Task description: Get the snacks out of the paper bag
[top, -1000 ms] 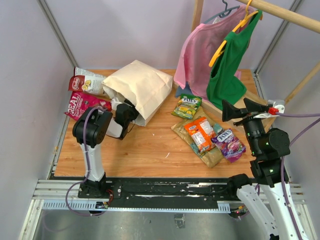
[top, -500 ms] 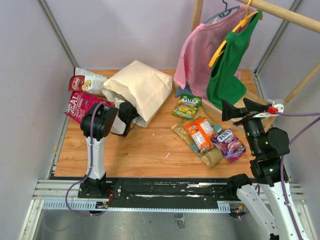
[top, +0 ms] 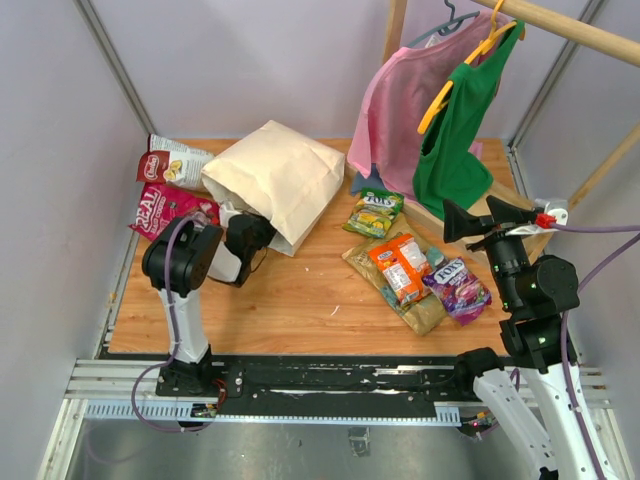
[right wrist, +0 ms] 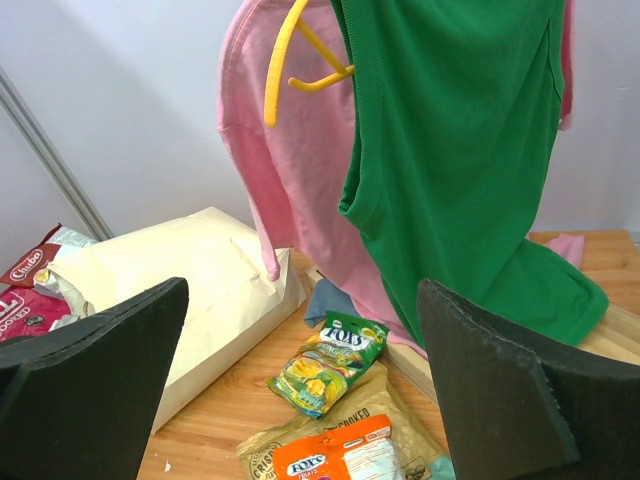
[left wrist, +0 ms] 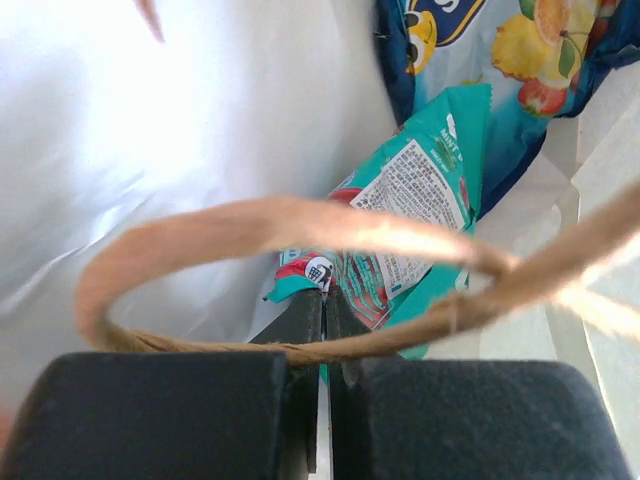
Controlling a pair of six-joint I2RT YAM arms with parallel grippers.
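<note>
Paper bag (top: 280,175) lies on its side, upper-centre of the top view, mouth toward the lower left. Left gripper (left wrist: 322,305) is inside the mouth, jaws pinched together on the lower edge of a teal packet (left wrist: 420,200), with the bag's handle loop (left wrist: 250,225) draped across it. A blue packet (left wrist: 500,40) lies further in. Right gripper (top: 455,222) is raised at right, jaws wide apart and holding nothing. Green (top: 375,212), orange (top: 400,265) and purple (top: 458,285) packets lie on the table (top: 300,300).
</note>
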